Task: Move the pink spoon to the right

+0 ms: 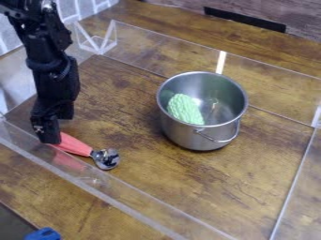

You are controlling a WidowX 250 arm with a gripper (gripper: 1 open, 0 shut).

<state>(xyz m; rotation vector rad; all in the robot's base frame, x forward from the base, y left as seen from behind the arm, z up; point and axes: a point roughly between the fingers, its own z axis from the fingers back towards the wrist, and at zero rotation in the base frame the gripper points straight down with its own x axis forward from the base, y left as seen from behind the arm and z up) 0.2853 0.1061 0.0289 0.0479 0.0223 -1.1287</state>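
The pink spoon (pixel 81 147) lies on the wooden table at the front left, its shiny round bowl (pixel 108 160) pointing right. My black gripper (pixel 48 130) points straight down over the left end of the handle and hides that end. Its jaws stand open on either side of the handle, low near the table. I cannot tell whether the fingertips touch the spoon. Off to the right sits a steel pot (pixel 216 131) with a green item (pixel 187 107) inside.
A low clear plastic wall (pixel 138 192) fences the table along the front, with another along the back. A clear plastic stand (pixel 94 37) sits at the back left. A blue object (pixel 44 234) shows at the bottom edge.
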